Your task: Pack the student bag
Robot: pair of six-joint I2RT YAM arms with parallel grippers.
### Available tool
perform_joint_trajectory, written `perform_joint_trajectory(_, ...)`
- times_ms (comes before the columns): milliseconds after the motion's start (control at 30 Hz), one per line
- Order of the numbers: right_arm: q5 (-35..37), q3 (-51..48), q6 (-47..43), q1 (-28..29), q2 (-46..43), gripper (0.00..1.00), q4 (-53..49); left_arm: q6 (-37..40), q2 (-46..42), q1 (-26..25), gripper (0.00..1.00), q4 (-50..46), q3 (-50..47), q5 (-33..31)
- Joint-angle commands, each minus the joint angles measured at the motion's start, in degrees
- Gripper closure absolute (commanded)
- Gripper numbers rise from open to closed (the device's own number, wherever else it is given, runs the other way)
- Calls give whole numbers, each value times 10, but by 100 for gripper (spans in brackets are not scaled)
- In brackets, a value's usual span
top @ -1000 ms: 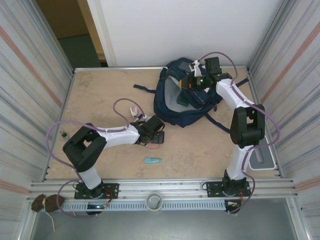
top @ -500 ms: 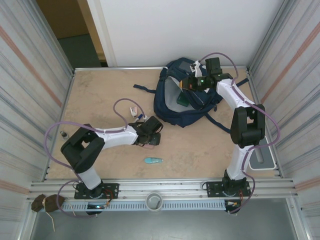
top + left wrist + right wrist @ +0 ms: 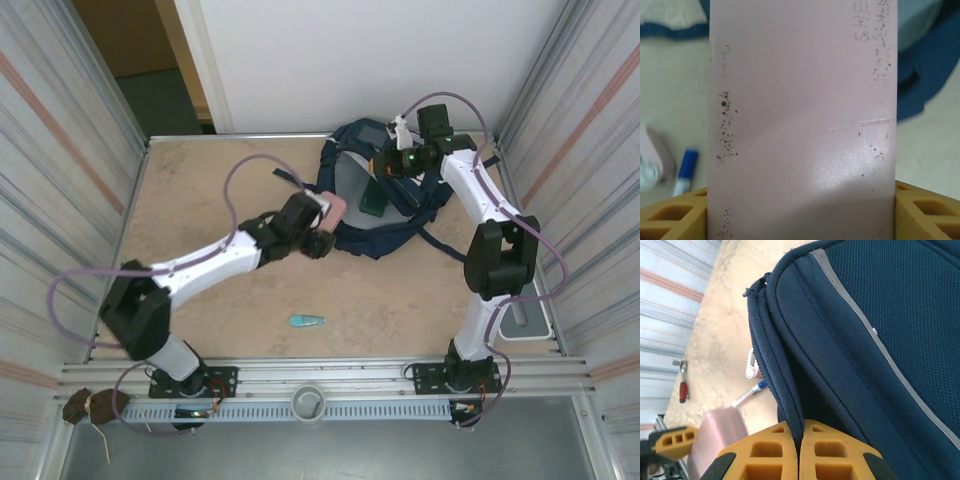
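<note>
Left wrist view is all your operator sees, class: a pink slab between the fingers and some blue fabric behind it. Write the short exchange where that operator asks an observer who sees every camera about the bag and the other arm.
Operator: Where is my slab relative to the bag?
Observer: From above, the pink slab in the left gripper is at the left rim of the student bag, beside its open mouth.
Operator: What is the other arm doing?
Observer: The right gripper is shut on the bag's opening edge, with the navy fabric pinched between its fingers.
</note>
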Motion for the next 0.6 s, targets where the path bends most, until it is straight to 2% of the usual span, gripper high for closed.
perform_joint_trajectory(0,9,33,-15,3,-31,100,-33,85,71,23,65,-36,96,37)
perform_joint_trajectory(233,-4,44,-7,3,-26,100,-33,90,233,49,64,-120,312,29)
perform_joint_trajectory(400,-21,41,1,3,-21,100,-22,77,337,57,60,-92,424,29)
perform_joint_trajectory(533,-28,30,13,2,-19,100,-8,40,402,59,49,-71,506,9)
perform_joint_trajectory(567,-28,29,14,2,-18,100,-8,35,405,60,42,-67,510,9)
